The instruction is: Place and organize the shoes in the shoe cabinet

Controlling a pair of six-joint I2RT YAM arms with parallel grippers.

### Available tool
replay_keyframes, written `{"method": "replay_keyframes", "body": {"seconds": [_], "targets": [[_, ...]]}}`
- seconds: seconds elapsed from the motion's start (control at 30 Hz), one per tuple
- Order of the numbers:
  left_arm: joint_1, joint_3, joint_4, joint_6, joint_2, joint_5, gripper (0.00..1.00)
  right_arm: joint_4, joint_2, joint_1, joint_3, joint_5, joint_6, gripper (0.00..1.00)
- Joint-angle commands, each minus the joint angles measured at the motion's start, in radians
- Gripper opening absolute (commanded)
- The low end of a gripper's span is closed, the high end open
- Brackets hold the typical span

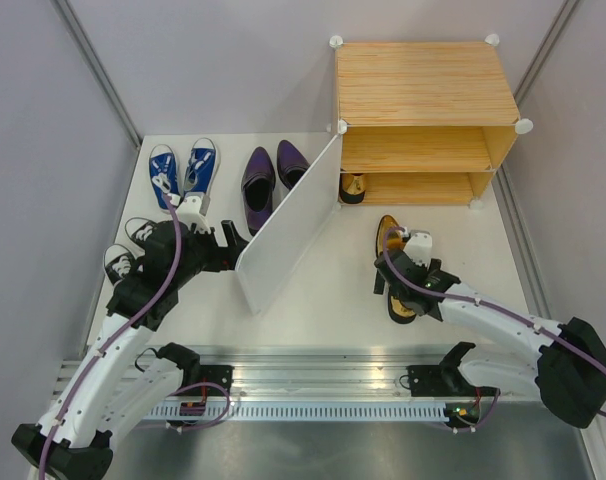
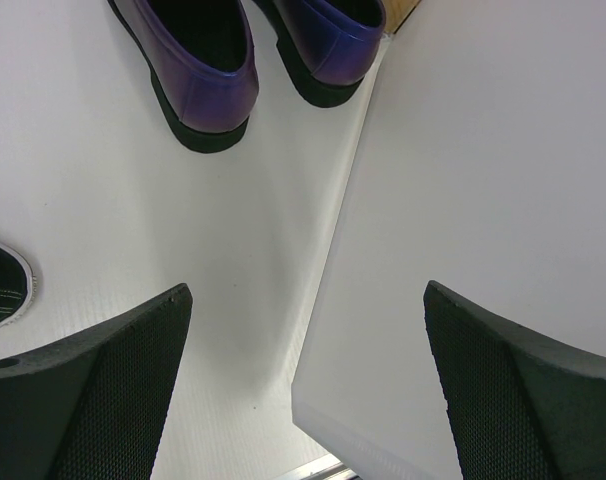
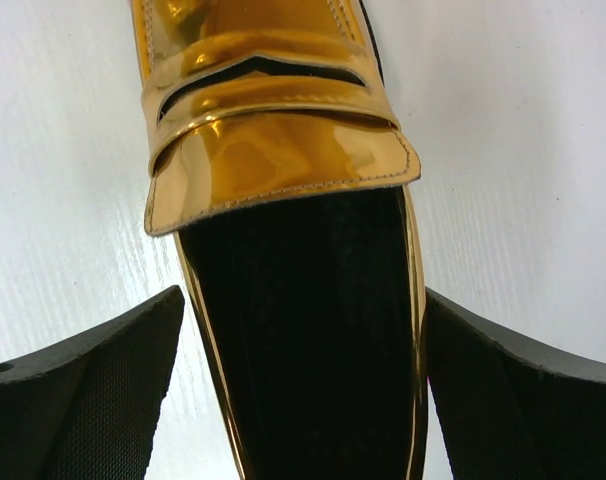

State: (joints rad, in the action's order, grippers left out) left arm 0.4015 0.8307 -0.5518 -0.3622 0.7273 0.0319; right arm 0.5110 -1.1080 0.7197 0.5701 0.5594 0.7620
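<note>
the right gripper (image 1: 401,272) (image 3: 301,310) hangs open over the gold shoe (image 1: 387,232) (image 3: 273,170), one finger on each side of its heel end, neither seen touching. the shoe lies on the table (image 1: 323,310) just in front of the cabinet (image 1: 423,85). its long axis runs from the arms toward the lower shelf, toe end toward the cabinet. the jaws stand across that axis, so a straight drop and squeeze looks like the next need. its mate (image 1: 352,187) sits at the left end of the lower shelf. the right arm is plainly the nearer one. the left gripper (image 1: 226,247) (image 2: 303,300) is open too, at the free edge of the door (image 1: 283,225) (image 2: 483,150), holding nothing. from above the arm covers the shoe's heel, and the wrist view cuts off the toe. how high the right fingers are off the table i cannot tell.
</note>
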Motion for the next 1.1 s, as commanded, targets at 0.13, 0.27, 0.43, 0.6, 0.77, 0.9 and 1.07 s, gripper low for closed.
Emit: {"method": "replay_keyframes", "body": {"seconds": [0.13,0.27,0.43,0.6,0.77,0.9,1.07], "targets": [[0.007,0.005,0.018,0.037,-0.006,0.023,0.99,-0.083,-0.136,0.009,-0.030,0.027,0.049,0.98],[0.007,0.005,0.018,0.037,-0.006,0.025,0.99,-0.131,-0.228,0.009,-0.026,0.007,0.056,0.98],[0.007,0.005,0.020,0.037,-0.008,0.028,0.99,-0.181,-0.277,0.003,-0.029,-0.021,0.068,0.96],[0.007,0.005,0.018,0.037,-0.005,0.031,0.99,-0.253,-0.309,-0.038,-0.036,-0.090,0.040,0.79],[0.007,0.005,0.020,0.037,-0.002,0.031,0.99,-0.373,-0.294,-0.083,-0.093,-0.220,-0.003,0.61],[0.008,0.005,0.018,0.039,0.000,0.033,0.99,-0.379,-0.250,-0.083,-0.093,-0.254,-0.030,0.42],[0.008,0.005,0.020,0.039,0.000,0.031,0.99,-0.348,-0.152,-0.083,-0.078,-0.257,-0.072,0.14]]}}
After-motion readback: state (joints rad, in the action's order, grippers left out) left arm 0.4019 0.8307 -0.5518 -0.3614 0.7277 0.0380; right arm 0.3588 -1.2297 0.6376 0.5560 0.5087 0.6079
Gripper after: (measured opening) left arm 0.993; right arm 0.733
